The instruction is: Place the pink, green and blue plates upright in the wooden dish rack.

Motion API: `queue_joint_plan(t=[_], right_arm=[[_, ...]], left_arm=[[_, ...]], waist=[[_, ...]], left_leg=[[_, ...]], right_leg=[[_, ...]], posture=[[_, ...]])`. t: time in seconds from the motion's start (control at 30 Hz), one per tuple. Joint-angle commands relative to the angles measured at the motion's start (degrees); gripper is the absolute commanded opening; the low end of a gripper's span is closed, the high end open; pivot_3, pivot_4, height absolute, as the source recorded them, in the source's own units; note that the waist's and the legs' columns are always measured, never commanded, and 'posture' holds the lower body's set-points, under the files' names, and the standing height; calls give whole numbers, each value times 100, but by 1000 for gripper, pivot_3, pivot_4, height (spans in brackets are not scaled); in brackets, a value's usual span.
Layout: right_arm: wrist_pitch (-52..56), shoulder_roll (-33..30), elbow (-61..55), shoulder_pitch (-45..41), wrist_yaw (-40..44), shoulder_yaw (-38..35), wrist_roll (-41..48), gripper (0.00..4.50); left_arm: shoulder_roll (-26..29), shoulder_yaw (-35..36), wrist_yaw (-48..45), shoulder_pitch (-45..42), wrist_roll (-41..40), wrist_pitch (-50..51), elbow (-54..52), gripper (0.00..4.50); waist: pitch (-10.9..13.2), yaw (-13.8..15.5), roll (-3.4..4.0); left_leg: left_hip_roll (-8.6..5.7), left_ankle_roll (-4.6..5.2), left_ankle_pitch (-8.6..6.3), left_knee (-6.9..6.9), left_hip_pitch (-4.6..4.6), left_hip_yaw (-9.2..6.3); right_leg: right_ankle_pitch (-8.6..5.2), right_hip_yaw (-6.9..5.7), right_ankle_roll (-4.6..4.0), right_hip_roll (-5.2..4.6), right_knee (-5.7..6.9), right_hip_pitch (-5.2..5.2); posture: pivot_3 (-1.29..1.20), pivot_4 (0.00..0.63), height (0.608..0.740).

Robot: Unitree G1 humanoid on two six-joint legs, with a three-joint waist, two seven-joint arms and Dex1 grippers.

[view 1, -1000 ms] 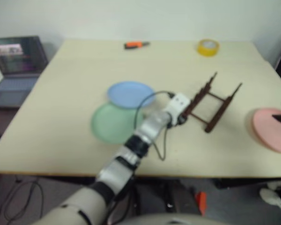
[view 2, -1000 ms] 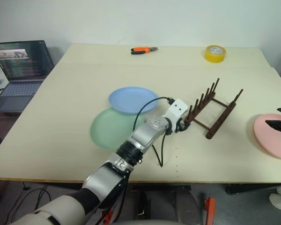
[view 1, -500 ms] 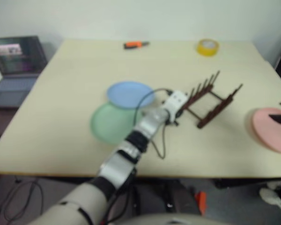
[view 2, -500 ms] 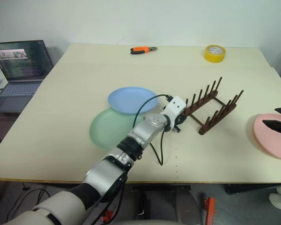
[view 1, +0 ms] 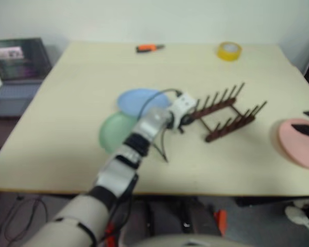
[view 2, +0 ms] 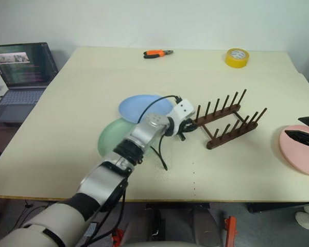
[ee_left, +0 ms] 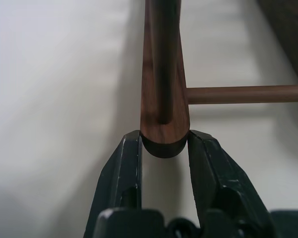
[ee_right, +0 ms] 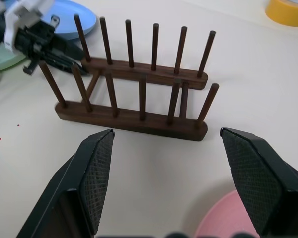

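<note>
Head views: left arm reaches forward and across toward the middle of the table (view 2: 237,170), wrist bent, cable looping over it. Left end effector (view 2: 189,127) sits at the near-left end of the wooden dish rack (view 2: 227,126), clamped on the tip of one rail. Rack stands upright on the table, pegs up, angled across the right-centre. Blue plate (view 2: 136,107) lies flat just behind the left forearm, overlapping the green plate (view 2: 109,140); the arm covers a good part of both. Pink plate (view 2: 298,152) lies flat at the right table edge, cut off by the frame. Right end effector (view 2: 306,129) pokes in over the pink plate as two dark finger ends set apart. Far side of the table: orange pliers (view 2: 157,53) and a yellow tape roll (view 2: 237,57). Laptop (view 2: 24,67) off the table's left, open.

Left wrist view: both black fingers (ee_left: 124,173) squeeze the rounded end of a rail; a crossbar runs off sideways from it. Most of the rest of the rack is out of frame.

Right wrist view: right end effector (ee_right: 171,193) spread wide, nothing between the fingers, hanging above the table in front of the rack. Both peg rows are clear to see. Left end effector shows at the rack's end, with blue and green plate edges behind it. Pink plate rim is barely in at one corner; tape roll is clipped at another.
</note>
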Motion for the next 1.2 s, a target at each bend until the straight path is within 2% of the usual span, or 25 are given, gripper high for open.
queue_joint_plan(t=[0.03, 0.13, 0.4, 0.73, 1.2], right_arm=[[-140, 4, -59, -95, -35, -94, 81, 3731], [-181, 49, -33, -106, -51, -79, 70, 3731], [-217, 131, -43, -171, -120, 12, 88, 3731], [-210, 197, -60, -292, -172, 160, 87, 3731], [-251, 251, -48, -271, -193, 160, 92, 3731]], left_arm=[[47, -19, -473, -309, 96, -501, 134, 989], [83, 3, -1036, -540, 100, -904, 427, 989], [-106, 60, -1628, -1011, 304, -1590, 1359, 989], [-208, 156, -1246, -1632, 737, -2018, 2545, 989], [-218, 147, -824, -1681, 1243, -2355, 2825, 989]], waist=[[0, 6, 0], [1, 6, 1], [5, 5, -3], [8, -5, -6], [7, -6, -5]], left_leg=[[1, 0, 0, 0, 0, 1], [1, -1, -1, 0, -3, 2], [1, -1, -1, 1, -7, 1], [-1, -1, -1, 1, -16, 0], [1, -1, -1, 1, -24, 0]], right_leg=[[0, 1, 0, -1, -2, 0], [0, 1, 2, -2, -4, -1], [0, -1, 3, 1, -3, -5], [7, -2, 15, 5, 0, -15], [12, -3, 23, 10, 6, -26]], posture=[[0, 150, 740], [0, 150, 740], [0, 150, 740], [0, 150, 740], [0, 150, 740]])
